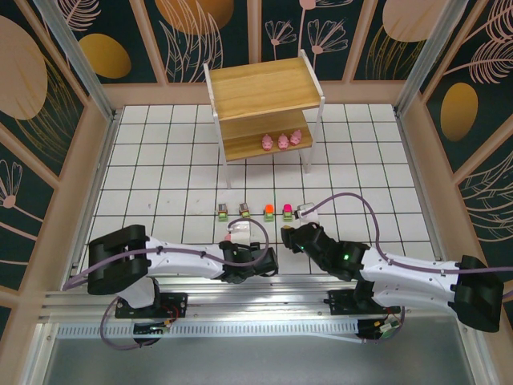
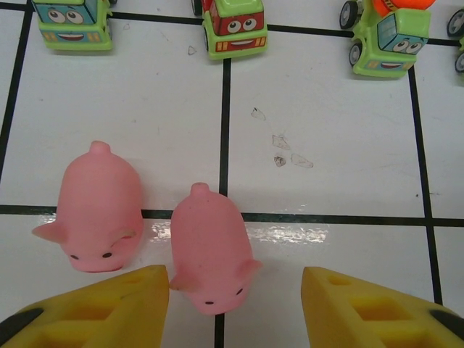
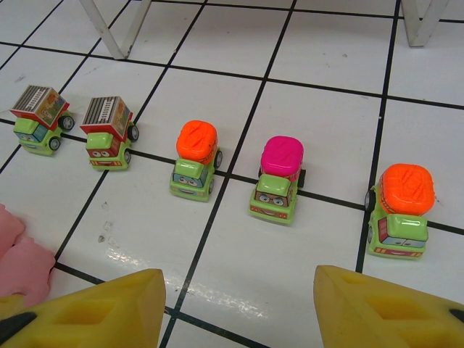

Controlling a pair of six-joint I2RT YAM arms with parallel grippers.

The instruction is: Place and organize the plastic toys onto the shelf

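Observation:
Three pink pigs (image 1: 281, 140) stand on the lower board of the shelf (image 1: 260, 87). Two more pigs lie on the tiles in the left wrist view, one (image 2: 98, 210) to the left and one (image 2: 210, 250) whose head reaches between the open fingers of my left gripper (image 2: 232, 312), close to the left finger (image 2: 109, 308). Five green vehicles stand in a row: two with grey-brown tops (image 3: 40, 119) (image 3: 107, 133), an orange one (image 3: 196, 159), a pink one (image 3: 278, 177) and another orange one (image 3: 402, 210). My right gripper (image 3: 243, 312) is open and empty just short of that row.
The shelf's white legs (image 3: 116, 25) stand behind the vehicle row. In the top view the left gripper (image 1: 240, 243) and right gripper (image 1: 288, 238) sit close together near the table's front edge. Wooden walls enclose the tiled floor (image 1: 160, 168).

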